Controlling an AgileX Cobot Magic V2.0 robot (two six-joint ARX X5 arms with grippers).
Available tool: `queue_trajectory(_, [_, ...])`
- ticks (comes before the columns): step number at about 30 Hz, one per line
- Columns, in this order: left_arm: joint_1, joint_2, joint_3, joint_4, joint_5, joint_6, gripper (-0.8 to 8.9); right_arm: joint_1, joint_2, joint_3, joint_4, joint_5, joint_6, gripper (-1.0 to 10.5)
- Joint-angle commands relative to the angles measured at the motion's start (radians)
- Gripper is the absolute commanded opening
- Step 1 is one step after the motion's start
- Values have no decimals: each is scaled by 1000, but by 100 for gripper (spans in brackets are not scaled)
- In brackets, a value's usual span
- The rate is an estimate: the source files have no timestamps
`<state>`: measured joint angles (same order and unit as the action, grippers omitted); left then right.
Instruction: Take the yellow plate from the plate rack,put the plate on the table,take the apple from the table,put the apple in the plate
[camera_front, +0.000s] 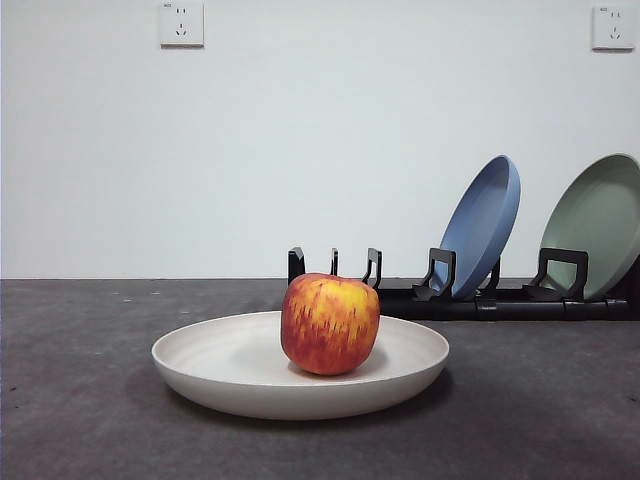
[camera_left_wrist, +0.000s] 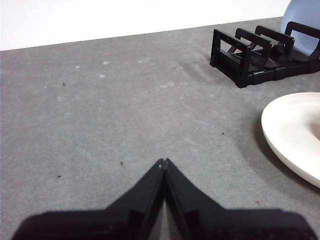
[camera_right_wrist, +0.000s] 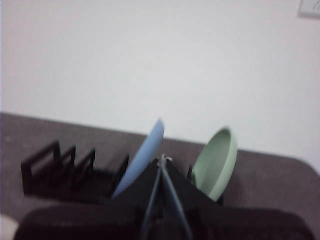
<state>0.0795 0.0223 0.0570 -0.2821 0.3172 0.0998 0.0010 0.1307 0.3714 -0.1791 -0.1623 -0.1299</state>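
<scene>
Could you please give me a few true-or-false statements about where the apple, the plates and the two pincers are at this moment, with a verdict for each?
1. The apple sits in the yellow plate. True.
2. The yellow plate still stands in the plate rack. False: it lies flat on the table, in front of the rack.
3. A blue plate and a green plate lean in the rack. True.
4. The left pincer grips the yellow plate's rim. False: it is shut on nothing, over bare table beside the plate.
5. The right pincer holds the apple. False: it is shut, empty, facing the rack.
</scene>
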Motion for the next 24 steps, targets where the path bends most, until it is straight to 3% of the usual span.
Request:
queue_trajectory(1, [2, 0, -10, 6, 3, -8, -3, -1, -59, -136, 32, -2, 0, 1])
queue_trajectory(12, [2, 0, -10, 6, 3, -8, -3, -1, -123, -355, 44, -3, 32, 1])
queue_trajectory(24, [2, 0, -10, 6, 3, -8, -3, -1, -123, -357, 7, 6, 63, 1])
